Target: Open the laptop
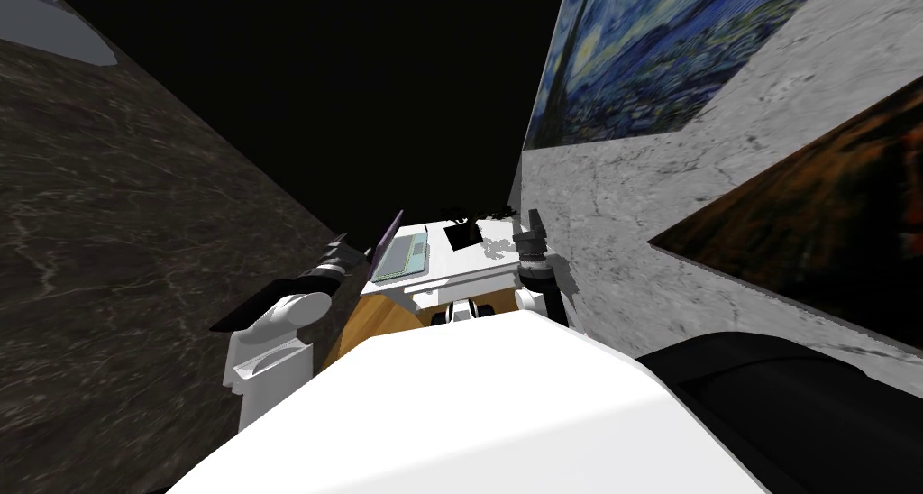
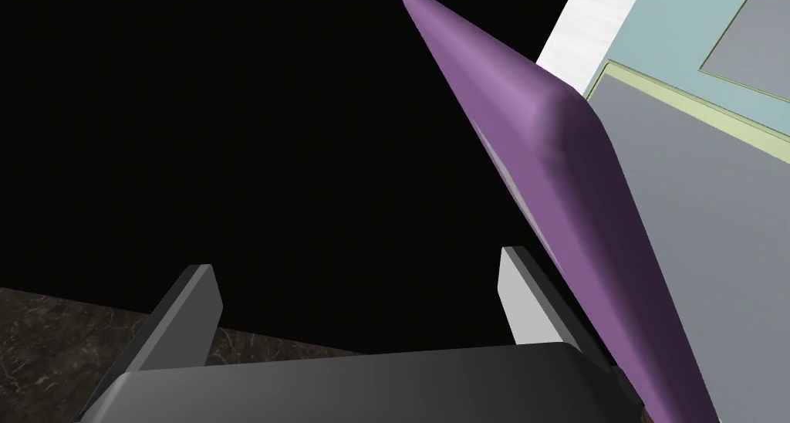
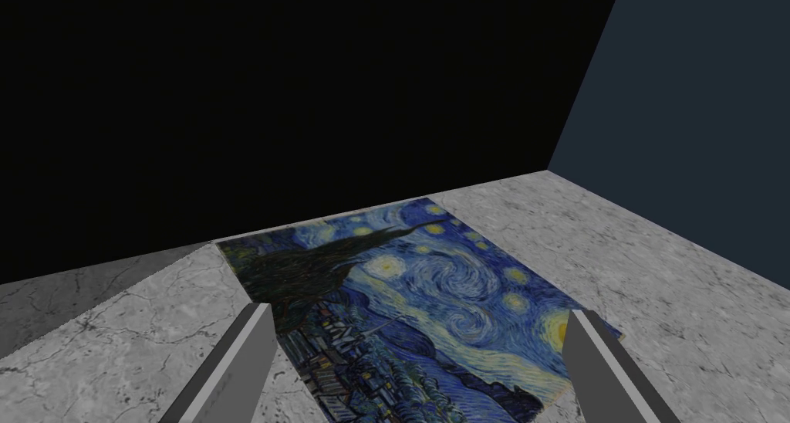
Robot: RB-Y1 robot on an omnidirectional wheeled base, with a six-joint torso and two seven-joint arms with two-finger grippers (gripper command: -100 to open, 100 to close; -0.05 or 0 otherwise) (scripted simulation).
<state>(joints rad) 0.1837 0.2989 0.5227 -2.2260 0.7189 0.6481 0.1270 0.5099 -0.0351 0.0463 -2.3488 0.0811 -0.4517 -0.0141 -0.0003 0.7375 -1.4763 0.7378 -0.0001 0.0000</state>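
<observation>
The laptop [image 1: 403, 256] lies on a white desk [image 1: 469, 277], its pale green base flat and its purple lid [image 1: 389, 234] raised steeply on the left side. In the left wrist view the lid [image 2: 555, 156] slants up just outside one finger [image 2: 524, 302], with the keyboard deck [image 2: 694, 156] beyond it. My left gripper [image 2: 356, 268] is open and holds nothing; in the head view it [image 1: 353, 252] sits close behind the lid. My right gripper [image 3: 419, 312] is open and raised beside the marble wall, above the desk's right end [image 1: 534, 220].
A black potted plant [image 1: 464, 234] stands on the desk right of the laptop. A brown wooden floor shows below the desk's front edge. A dark marbled wall [image 1: 135, 245] is on the left, a light marble wall [image 1: 613, 245] close on the right.
</observation>
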